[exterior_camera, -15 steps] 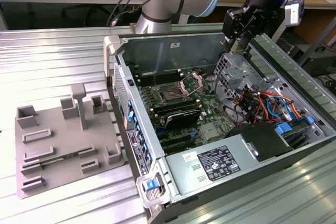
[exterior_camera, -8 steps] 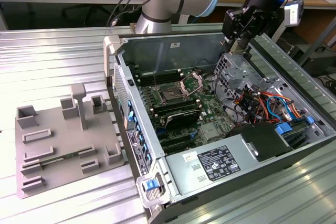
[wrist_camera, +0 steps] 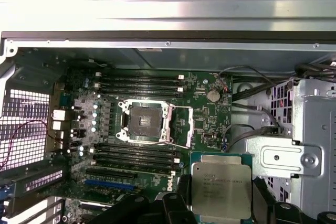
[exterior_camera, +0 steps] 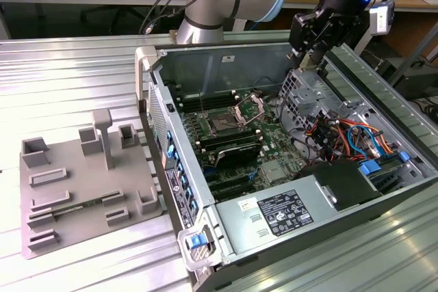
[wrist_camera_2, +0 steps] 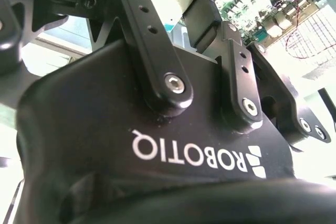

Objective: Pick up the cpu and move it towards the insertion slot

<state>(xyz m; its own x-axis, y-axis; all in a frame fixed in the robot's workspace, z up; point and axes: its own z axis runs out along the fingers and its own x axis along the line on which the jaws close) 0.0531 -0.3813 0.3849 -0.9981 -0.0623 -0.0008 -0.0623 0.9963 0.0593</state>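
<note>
where the first wrist view looks down past the gripper (wrist_camera: 220,203), the cpu (wrist_camera: 221,190) is seen clamped between the black fingers (wrist_camera: 181,203), one finger on each side edge. its top is a flat, pale silvery metal plate with notched corners, seated on a green square substrate; print on it is not read here. the lower edge of the chip is cut off by the frame.

the insertion slot (wrist_camera: 143,121) lies well apart from the chip, a dark square socket ringed by a shiny metal frame with its hinged bracket swung open. long black memory slots (wrist_camera: 137,83) run on both sides of it across the green motherboard (wrist_camera: 210,124).

in the exterior view the gripper (exterior_camera: 306,59) hangs above the far right part of the open computer case (exterior_camera: 205,189), over the perforated metal drive cage (exterior_camera: 308,94); the chip itself is too small to make out there. the socket (exterior_camera: 224,125) sits mid-board. a grey plastic tray (exterior_camera: 75,189) with raised rectangular frames rests on the ribbed metal table (exterior_camera: 68,73) at the exterior view's left.

in the second wrist view the gripper's black body blocks the chip.
</note>
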